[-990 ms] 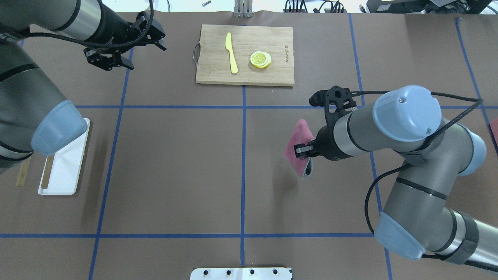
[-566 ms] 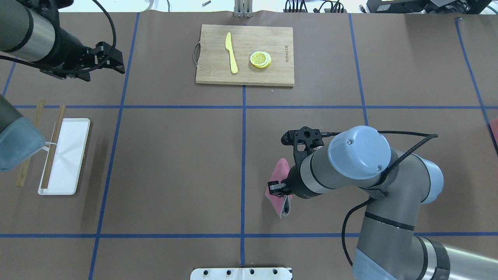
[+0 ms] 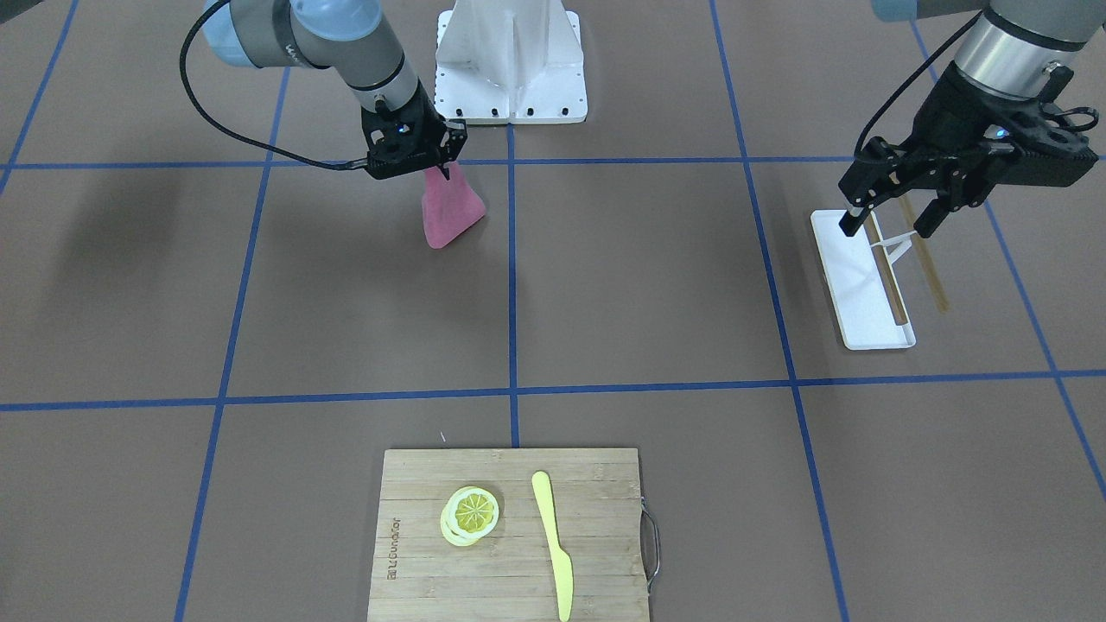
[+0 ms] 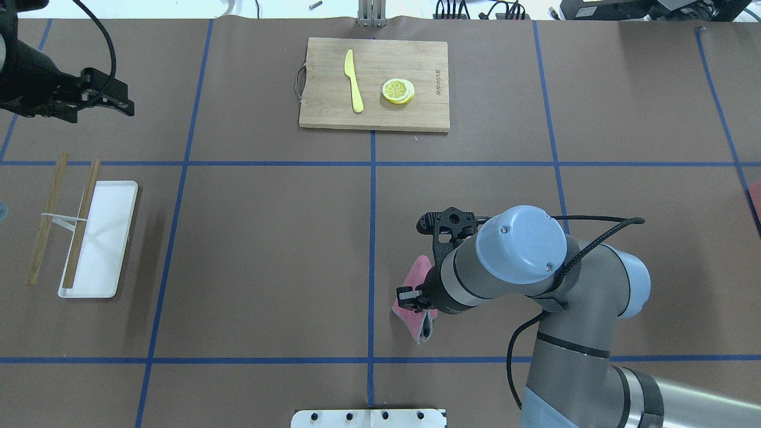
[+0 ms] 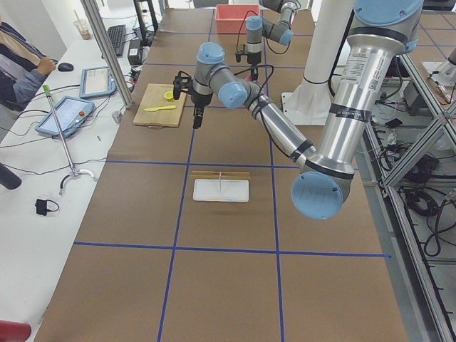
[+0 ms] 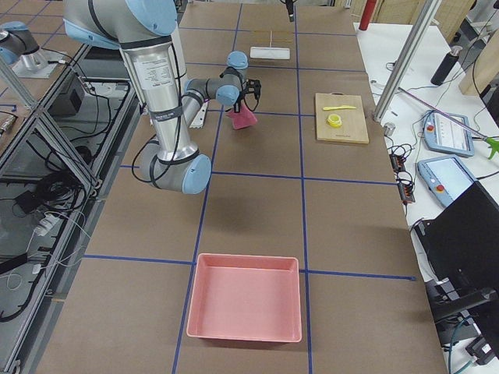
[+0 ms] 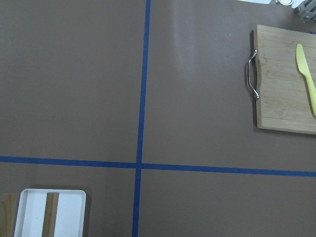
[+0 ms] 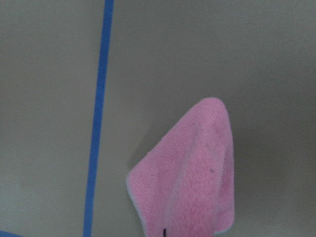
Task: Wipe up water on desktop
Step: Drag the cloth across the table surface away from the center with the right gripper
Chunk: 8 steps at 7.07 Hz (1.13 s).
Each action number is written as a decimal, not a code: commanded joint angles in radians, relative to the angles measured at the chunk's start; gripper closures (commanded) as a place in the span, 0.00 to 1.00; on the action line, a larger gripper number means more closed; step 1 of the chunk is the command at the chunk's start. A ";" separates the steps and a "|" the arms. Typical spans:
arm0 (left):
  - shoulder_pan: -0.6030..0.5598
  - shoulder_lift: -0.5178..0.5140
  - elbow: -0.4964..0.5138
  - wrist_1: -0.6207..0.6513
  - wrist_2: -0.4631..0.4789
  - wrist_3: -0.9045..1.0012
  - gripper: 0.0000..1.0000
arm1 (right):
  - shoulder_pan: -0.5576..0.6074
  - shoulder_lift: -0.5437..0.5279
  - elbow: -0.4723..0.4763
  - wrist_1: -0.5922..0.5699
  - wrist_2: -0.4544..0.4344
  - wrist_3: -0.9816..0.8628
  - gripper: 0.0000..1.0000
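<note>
overhead, front views oppose across desktop [image 4: 267, 238]

Quick tally: two grippers, a left gripper [image 3: 888, 227] and a right gripper [image 3: 442, 169]. One pink cloth [image 3: 449, 212]. One cutting board [image 4: 333, 110] at 12 o'clock in the overhead view, with one yellow knife [image 4: 354, 83] and a lemon-slice stack [image 4: 398, 91] I couldn't count. One white tray [image 4: 110, 244] at 9 o'clock, two wooden sticks [image 4: 83, 217], one pink bin [image 6: 245, 259], one desktop [image 4: 267, 249].
</note>
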 commanded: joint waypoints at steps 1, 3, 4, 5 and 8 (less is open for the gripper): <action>-0.001 0.065 -0.059 -0.001 -0.001 -0.010 0.03 | 0.108 -0.104 0.005 0.001 0.122 -0.113 1.00; -0.001 0.081 -0.078 -0.001 -0.001 -0.010 0.03 | 0.174 -0.250 0.025 0.009 0.159 -0.250 1.00; -0.001 0.085 -0.081 -0.001 0.001 -0.010 0.03 | 0.194 -0.351 0.054 0.013 0.161 -0.360 1.00; -0.003 0.093 -0.087 -0.001 0.002 -0.010 0.03 | 0.231 -0.414 0.059 0.013 0.162 -0.466 1.00; -0.003 0.131 -0.118 -0.001 0.002 -0.008 0.03 | 0.226 -0.380 0.073 -0.084 0.150 -0.478 1.00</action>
